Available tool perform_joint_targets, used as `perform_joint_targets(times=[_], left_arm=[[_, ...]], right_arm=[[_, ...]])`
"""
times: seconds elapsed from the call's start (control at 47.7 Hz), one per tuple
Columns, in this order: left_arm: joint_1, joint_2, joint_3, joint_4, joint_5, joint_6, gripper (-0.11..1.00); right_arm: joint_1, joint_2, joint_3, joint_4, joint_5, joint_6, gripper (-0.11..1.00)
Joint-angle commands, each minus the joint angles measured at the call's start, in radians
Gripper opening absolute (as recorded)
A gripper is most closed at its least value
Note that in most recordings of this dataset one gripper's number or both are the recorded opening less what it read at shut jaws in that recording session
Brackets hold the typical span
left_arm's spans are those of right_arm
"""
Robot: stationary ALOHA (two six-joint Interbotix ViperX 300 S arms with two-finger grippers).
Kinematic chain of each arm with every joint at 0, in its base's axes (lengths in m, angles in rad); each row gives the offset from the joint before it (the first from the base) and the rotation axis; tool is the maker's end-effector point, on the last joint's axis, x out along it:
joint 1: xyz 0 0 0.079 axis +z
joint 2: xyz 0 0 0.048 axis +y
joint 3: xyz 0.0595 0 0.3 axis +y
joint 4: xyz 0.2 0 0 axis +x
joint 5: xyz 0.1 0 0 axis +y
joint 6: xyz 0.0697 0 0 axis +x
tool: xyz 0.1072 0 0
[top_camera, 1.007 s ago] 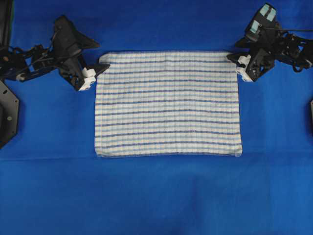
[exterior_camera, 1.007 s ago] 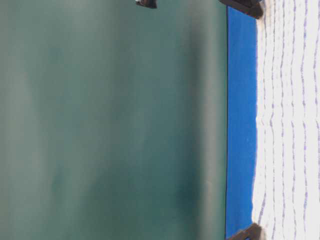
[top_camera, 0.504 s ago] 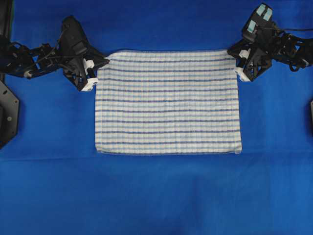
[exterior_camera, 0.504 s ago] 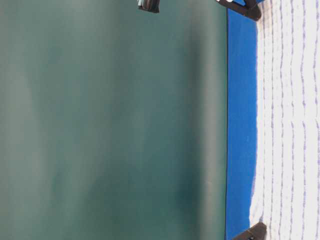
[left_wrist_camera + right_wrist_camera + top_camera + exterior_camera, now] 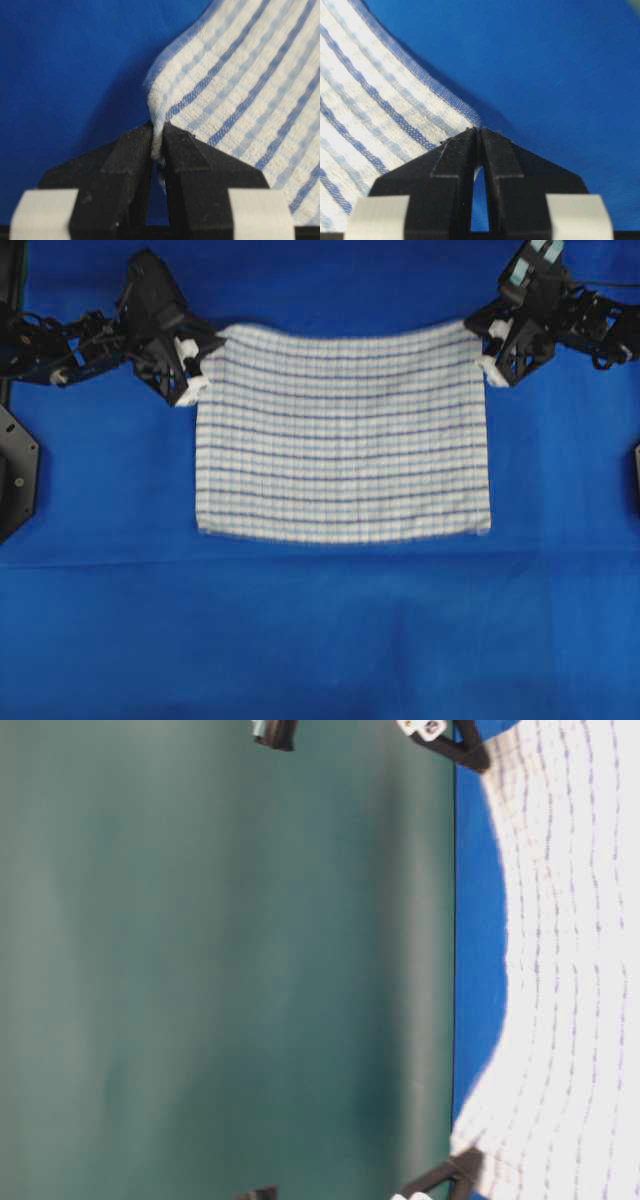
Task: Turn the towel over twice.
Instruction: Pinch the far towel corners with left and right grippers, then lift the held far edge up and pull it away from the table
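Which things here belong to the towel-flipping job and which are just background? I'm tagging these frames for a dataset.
Part of the job:
- towel
- left gripper, shut on one far corner
- right gripper, shut on the other far corner

Just there:
- blue table covering
- green wall behind the table

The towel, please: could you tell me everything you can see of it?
The towel is a white woven rectangle with thin dark-blue and light-blue stripes. It lies mostly flat on the blue cover. The left gripper and right gripper pinch its two far corners, lifted so the far edge sags between them.
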Motion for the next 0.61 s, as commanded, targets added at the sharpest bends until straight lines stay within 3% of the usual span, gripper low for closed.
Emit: perform_joint_targets(times=[0.0,0.273,0.587], left_arm=[[0.020,-0.055,-0.023,-0.002,0.011,0.000,0.03],[0.091,-0.176,-0.060,-0.003,0.032,0.011,0.03],[0.104,-0.321,-0.133,-0.002,0.097,0.140,0.03]], right_arm=[[-0.026,-0.044,-0.028,-0.002,0.005,-0.006,0.06],[-0.087,-0.137,-0.089,-0.002,0.071,-0.055,0.06],[-0.104,-0.290,-0.184,-0.009,0.186,-0.114,0.06]])
